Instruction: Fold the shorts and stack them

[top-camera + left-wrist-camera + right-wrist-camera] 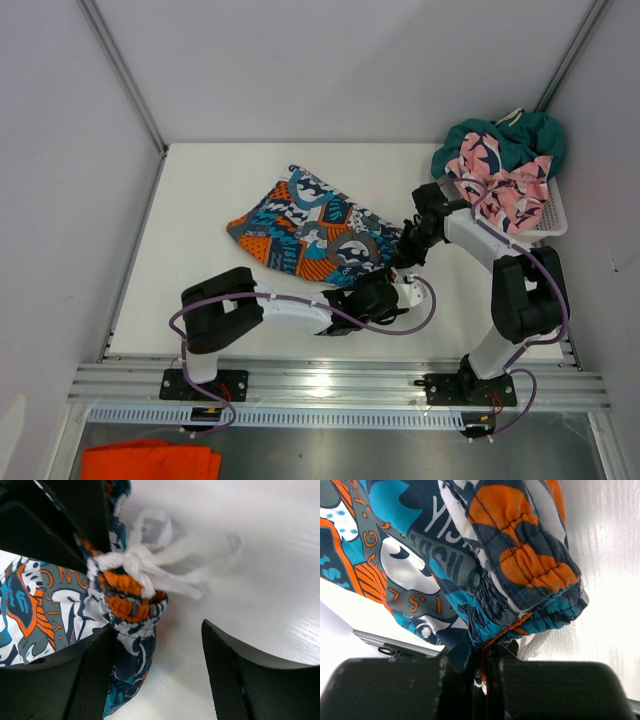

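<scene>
Holding the graphic print shorts (305, 225) by the waistband (525, 575), the right gripper (482, 667) has its jaws clenched on gathered fabric near the middle of the surface (200, 200). The left gripper (156, 630) sits with jaws released beside the white drawstring (150, 565). It should close on the waistband hem, not the cord, so both can pull the cloth flat for folding.

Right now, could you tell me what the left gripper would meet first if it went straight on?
Likely the bunched waistband of the graphic shorts, with its white drawstring, ahead of the left gripper; depth is unclear.
</scene>
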Robot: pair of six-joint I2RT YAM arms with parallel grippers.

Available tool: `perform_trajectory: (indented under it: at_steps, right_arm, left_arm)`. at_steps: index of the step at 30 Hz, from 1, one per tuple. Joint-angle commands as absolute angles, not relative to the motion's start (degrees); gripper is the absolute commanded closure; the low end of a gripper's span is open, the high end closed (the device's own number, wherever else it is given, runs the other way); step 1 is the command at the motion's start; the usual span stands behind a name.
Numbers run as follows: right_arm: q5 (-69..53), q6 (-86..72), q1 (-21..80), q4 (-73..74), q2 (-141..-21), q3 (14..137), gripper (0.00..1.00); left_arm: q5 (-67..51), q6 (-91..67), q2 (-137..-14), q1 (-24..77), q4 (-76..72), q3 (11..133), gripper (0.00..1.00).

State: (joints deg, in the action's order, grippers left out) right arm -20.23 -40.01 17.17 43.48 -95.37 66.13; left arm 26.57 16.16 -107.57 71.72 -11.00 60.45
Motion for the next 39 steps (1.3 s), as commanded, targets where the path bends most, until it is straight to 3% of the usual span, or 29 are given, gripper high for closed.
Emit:
perform_trajectory:
  at_steps: [1,5,8,9,16,17,20,22,24,26,29,39]
  right_arm:
    - [-23.11,-37.89,16.61,44.82,-95.62,67.85,0.98]
    - [-23.82,-37.27,16.0,45.18,-95.36,67.76,0.98]
    - [-24.17,-36.74,15.65,45.7,-94.75,67.76,0.97]
    - [-24.08,-36.65,15.56,45.79,-94.4,67.59,0.97]
    - [-25.75,-36.91,14.85,43.95,-92.82,65.04,0.93]
    - [-25.84,-36.83,14.77,43.6,-92.64,64.87,0.91]
    - [-26.72,-36.56,13.89,41.49,-91.06,63.29,0.71]
    - [-26.98,-37.09,13.1,39.03,-89.48,61.36,0.52]
    - [-26.46,-37.44,12.57,37.71,-87.46,60.38,0.4]
    - [-25.93,-37.44,12.31,37.62,-86.05,59.86,0.36]
    - [-25.66,-37.88,12.22,36.22,-83.77,58.36,0.21]
    - [-28.65,-47.97,11.6,20.41,-74.46,44.31,0.1]
  left_arm:
    - [24.7,16.79,-104.68,72.25,-11.42,58.98,0.3]
    - [29.17,18.28,-108.27,72.25,-11.08,61.08,0.36]
    - [32.16,18.81,-111.97,72.25,-11.51,63.45,0.54]
    - [33.04,18.63,-112.41,72.25,-12.73,63.63,0.65]
    - [34.8,19.07,-113.38,71.81,-16.52,63.99,0.98]
    - [34.54,18.9,-113.2,71.63,-16.78,63.72,1.0]
    - [32.35,16.36,-111.54,70.67,-17.22,62.67,1.0]
    - [29.63,14.95,-110.22,69.35,-17.66,61.26,1.0]
    - [26.83,12.49,-107.77,67.43,-18.02,59.42,1.0]
    - [24.62,9.25,-106.0,65.66,-18.02,58.36,1.0]
    - [19.44,5.03,-103.01,61.01,-18.1,56.52,1.0]
    - [7.3,-3.51,-99.84,55.64,-17.75,55.46,1.0]
